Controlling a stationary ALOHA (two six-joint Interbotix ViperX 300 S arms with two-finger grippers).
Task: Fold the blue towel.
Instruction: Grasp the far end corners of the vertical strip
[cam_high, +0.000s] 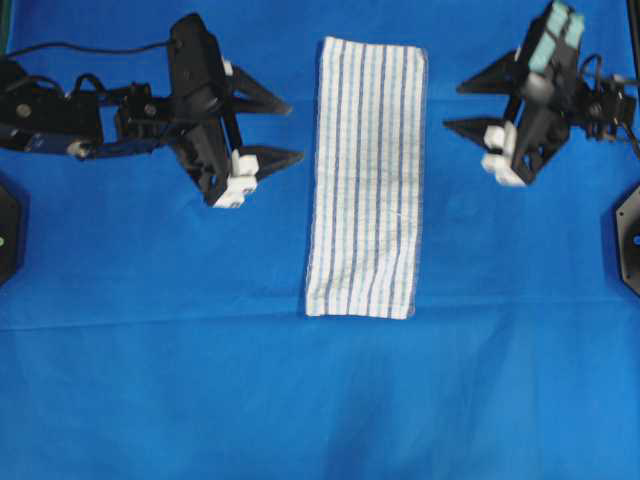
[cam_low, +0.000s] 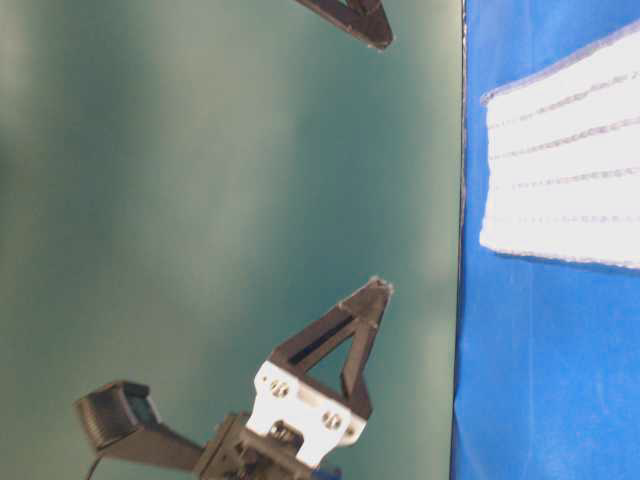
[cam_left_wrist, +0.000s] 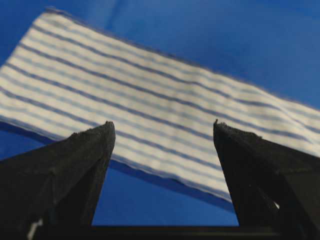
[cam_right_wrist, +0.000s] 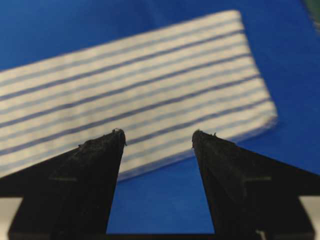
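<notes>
Lying flat in the middle of the bench (cam_high: 120, 380), which is covered by a plain blue cloth, the blue towel (cam_high: 367, 175) is already a long narrow strip, its stripes running along its length. It looks doubled over lengthwise, though the layers cannot be counted from these views.

Both arms flank it, one on each side near its far end, and neither touches it. The left claw (cam_high: 280, 128) stands with its two black fingers wide apart, nothing between them; its wrist view looks across the strip's long edge just ahead. The right claw (cam_high: 468, 105) is likewise spread and empty, aimed at the opposite long edge close to a corner.

My reading is that the step in hand is the approach for another fold, most likely bringing one short end over to meet the other. That would call for each claw to drop to the cloth at a far corner, pinch all layers without catching the blue cover beneath, then lift and carry together so the edges line up squarely.
</notes>
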